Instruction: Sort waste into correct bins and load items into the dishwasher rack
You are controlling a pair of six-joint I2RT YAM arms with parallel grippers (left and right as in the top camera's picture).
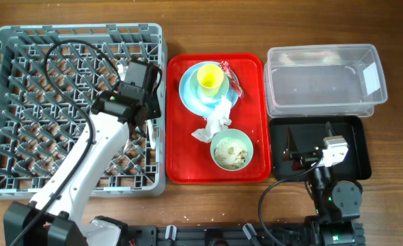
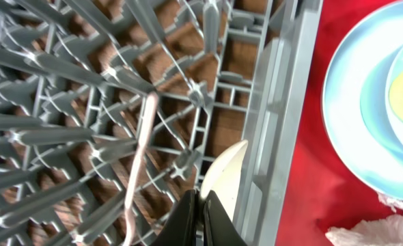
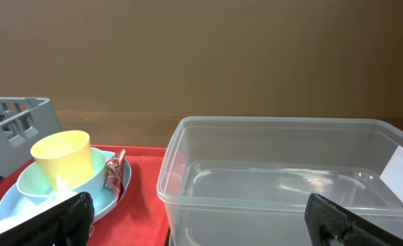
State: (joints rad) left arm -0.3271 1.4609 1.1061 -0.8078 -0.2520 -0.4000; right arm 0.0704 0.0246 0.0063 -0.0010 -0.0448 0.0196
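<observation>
My left gripper point(image 1: 144, 113) point(image 2: 201, 205) is shut just inside the right wall of the grey dishwasher rack point(image 1: 3, 41) point(image 2: 270, 102), nothing visible between its fingers. A white spoon point(image 2: 225, 171) lies against that wall right at the tips, and a white fork point(image 2: 143, 150) rests on the pegs. On the red tray sit a blue plate point(image 1: 188, 92) point(image 3: 10, 201) with a small blue bowl point(image 3: 34, 181), a yellow cup point(image 1: 210, 78) point(image 3: 61, 160), a red wrapper point(image 1: 233, 82) point(image 3: 116, 174), a crumpled napkin point(image 1: 215, 121) and a green bowl point(image 1: 231, 148) of rice scraps. My right gripper point(image 1: 309, 137) point(image 3: 201, 225) hangs open over the black tray point(image 1: 362, 160).
The red tray point(image 1: 253, 171) point(image 3: 143, 198) lies between the rack and the two bins. The clear tub point(image 1: 321, 78) point(image 3: 283, 171) stands at the back right, directly ahead of my right gripper. Bare wooden table point(image 1: 399, 205) borders everything.
</observation>
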